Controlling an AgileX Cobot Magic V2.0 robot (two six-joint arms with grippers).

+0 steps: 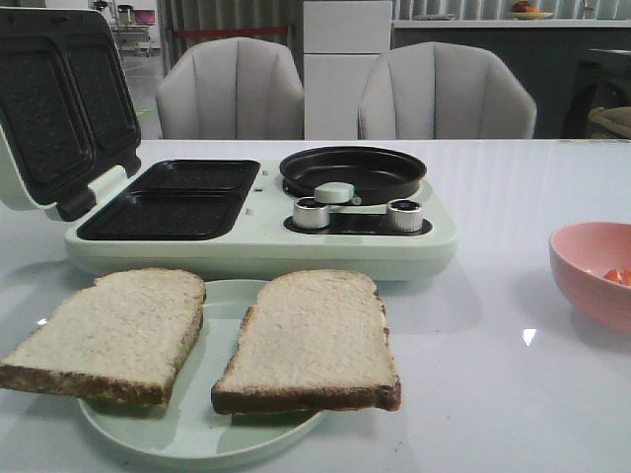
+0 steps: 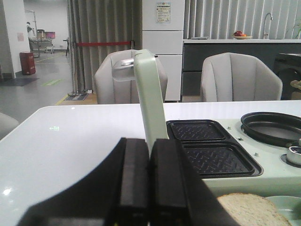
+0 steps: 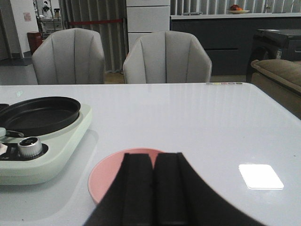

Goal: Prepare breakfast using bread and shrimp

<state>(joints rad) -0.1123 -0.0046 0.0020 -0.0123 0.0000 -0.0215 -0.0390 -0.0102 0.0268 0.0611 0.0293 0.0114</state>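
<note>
Two slices of bread lie on a pale green plate (image 1: 187, 434) at the front: a left slice (image 1: 108, 333) and a right slice (image 1: 311, 340). A corner of a slice shows in the left wrist view (image 2: 251, 210). A bit of orange-red shrimp (image 1: 617, 276) shows inside the pink bowl (image 1: 592, 271) at the right edge. The bowl also shows in the right wrist view (image 3: 106, 174), just beyond my right gripper (image 3: 153, 162), which is shut and empty. My left gripper (image 2: 149, 150) is shut and empty, near the breakfast maker's open lid (image 2: 149, 101). Neither gripper shows in the front view.
The pale green breakfast maker (image 1: 256, 241) stands behind the plate, its lid (image 1: 59, 108) open at the left over two dark sandwich trays (image 1: 173, 197). A black round pan (image 1: 353, 172) and two metal knobs (image 1: 312, 212) sit on its right half. Two grey chairs stand beyond the table.
</note>
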